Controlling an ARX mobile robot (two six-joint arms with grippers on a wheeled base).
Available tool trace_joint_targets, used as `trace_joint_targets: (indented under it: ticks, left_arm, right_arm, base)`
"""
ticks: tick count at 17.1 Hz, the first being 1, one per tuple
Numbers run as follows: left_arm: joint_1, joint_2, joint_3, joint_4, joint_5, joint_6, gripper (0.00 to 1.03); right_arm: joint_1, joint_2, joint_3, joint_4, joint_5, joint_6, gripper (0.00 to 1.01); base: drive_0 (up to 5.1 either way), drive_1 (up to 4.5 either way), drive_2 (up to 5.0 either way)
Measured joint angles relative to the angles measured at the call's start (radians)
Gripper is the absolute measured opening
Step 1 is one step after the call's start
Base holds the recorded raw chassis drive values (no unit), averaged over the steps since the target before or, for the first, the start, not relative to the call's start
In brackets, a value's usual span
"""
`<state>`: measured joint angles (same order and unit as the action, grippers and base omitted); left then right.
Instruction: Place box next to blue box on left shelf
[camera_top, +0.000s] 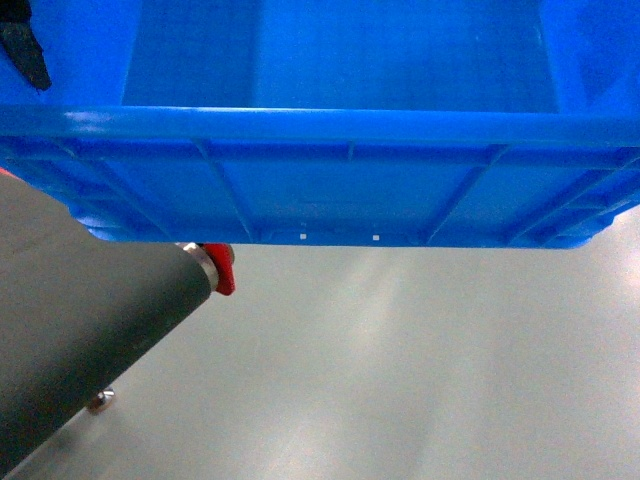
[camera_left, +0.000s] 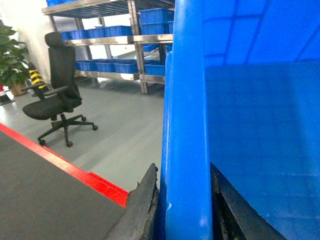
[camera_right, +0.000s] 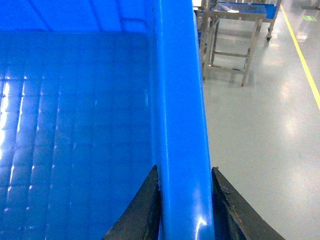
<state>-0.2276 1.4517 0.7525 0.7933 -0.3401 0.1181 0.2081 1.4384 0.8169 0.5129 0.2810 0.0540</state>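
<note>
The box (camera_top: 340, 180), a large bright blue crate with ribbed sides, hangs above the floor and fills the top of the head view. My left gripper (camera_left: 183, 171) is shut on its thick left rim (camera_left: 186, 100), one dark finger (camera_left: 145, 200) outside and one inside the wall. My right gripper (camera_right: 185, 171) is shut on the right rim (camera_right: 177, 100) in the same way. The crate's inside shows nothing in it. One black fingertip (camera_top: 25, 50) shows in the head view's top left corner. The left shelf and the blue box on it are out of view.
A dark grey panel (camera_left: 50, 195) with a red edge (camera_left: 95, 180) lies low on my left, also seen in the head view as a dark panel (camera_top: 80, 330). Farther left stand an office chair (camera_left: 55, 100), a plant (camera_left: 12, 60) and a steel rack with blue bins (camera_left: 115, 40). A steel table (camera_right: 235, 30) and yellow floor line (camera_right: 300, 50) lie to the right.
</note>
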Motion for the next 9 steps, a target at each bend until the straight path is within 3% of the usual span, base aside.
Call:
trace_joint_targets:
  ticks: [9]
  left_arm:
    - [0.000, 0.000, 0.000, 0.000, 0.000, 0.001, 0.20]
  right_arm:
    - [0.000, 0.000, 0.000, 0.000, 0.000, 0.000, 0.22]
  base:
    - [-1.5, -1.54, -1.5]
